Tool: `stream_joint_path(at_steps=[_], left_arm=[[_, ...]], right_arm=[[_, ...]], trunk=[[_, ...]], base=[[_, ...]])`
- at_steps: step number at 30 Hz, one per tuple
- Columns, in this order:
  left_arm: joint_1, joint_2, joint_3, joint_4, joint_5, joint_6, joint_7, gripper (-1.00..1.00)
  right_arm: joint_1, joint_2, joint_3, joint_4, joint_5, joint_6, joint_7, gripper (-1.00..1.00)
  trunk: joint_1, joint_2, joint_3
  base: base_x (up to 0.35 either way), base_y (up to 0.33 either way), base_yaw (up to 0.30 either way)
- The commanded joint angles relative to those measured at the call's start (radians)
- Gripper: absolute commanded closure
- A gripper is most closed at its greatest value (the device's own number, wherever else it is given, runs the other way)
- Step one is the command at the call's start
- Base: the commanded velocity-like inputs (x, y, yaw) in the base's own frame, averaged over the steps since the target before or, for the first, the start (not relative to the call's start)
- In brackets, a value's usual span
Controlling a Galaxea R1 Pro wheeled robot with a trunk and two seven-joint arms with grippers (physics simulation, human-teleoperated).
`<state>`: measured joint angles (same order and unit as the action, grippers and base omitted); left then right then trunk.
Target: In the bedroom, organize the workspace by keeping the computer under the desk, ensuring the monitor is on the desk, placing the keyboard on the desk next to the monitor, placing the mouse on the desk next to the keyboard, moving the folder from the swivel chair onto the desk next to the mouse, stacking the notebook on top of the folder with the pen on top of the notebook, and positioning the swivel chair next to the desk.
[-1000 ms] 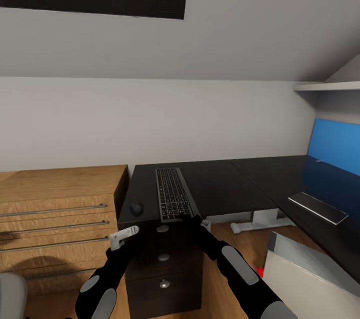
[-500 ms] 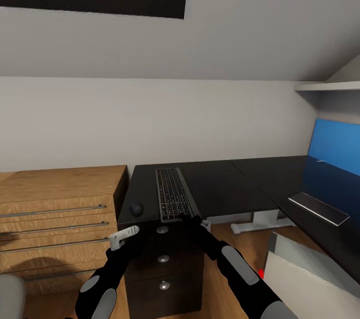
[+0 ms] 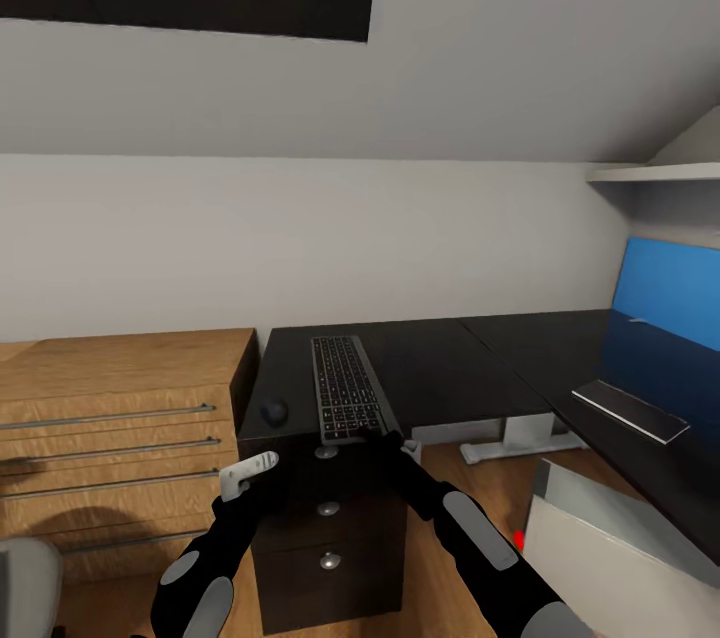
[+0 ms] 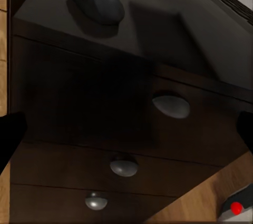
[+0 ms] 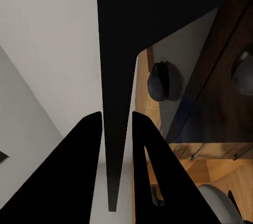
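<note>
Head view: the flat dark keyboard [image 3: 345, 385] is held lengthwise above the black L-shaped desk [image 3: 450, 368], its near end overhanging the desk's front edge above the dark drawer unit with round metal knobs [image 3: 328, 508]. The right gripper [image 3: 385, 440] is clamped on that near end; in the right wrist view its two dark fingers [image 5: 84, 145] pinch the thin slab [image 5: 113, 103] edge-on. The small black rounded mouse [image 3: 273, 411] sits beside the keyboard near the desk's left front corner. The left gripper [image 3: 247, 474] hangs below that corner with its fingers spread apart, holding nothing. The blue-screened monitor [image 3: 668, 318] stands on the desk's right wing.
</note>
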<state>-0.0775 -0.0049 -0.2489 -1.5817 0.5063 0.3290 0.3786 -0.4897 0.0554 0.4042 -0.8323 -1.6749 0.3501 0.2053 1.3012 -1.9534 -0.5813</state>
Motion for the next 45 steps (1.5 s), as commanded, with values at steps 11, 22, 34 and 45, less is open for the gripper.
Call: stream_joint_path(at_steps=[11, 22, 34, 45], left_arm=[[-0.001, 0.0, -0.001, -0.001, 0.009, 0.002, 0.008, -1.0], [-0.001, -0.001, -0.001, -0.001, 0.009, 0.002, 0.008, -1.0], [-0.001, 0.0, -0.001, -0.001, 0.008, 0.002, 0.008, -1.0], [-0.001, 0.0, -0.003, -0.001, 0.008, 0.001, 0.008, -1.0]], right_arm=[[-0.001, -0.002, -0.001, 0.0, -0.008, 0.003, 0.004, -1.0], [-0.001, -0.002, -0.001, -0.001, -0.008, 0.003, 0.005, -1.0], [-0.001, -0.002, -0.008, 0.016, -0.009, 0.0, 0.006, -1.0], [-0.001, -0.003, -0.012, 0.054, -0.011, 0.001, -0.013, -1.0]], trunk=[[0.0, -0.001, -0.001], [0.0, -0.001, -0.001], [0.0, -0.001, -0.001], [0.0, -0.001, -0.001]], base=[[-0.005, 0.0, 0.0], [0.0, 0.0, 0.0], [0.0, 0.0, 0.0], [0.0, 0.0, 0.0]])
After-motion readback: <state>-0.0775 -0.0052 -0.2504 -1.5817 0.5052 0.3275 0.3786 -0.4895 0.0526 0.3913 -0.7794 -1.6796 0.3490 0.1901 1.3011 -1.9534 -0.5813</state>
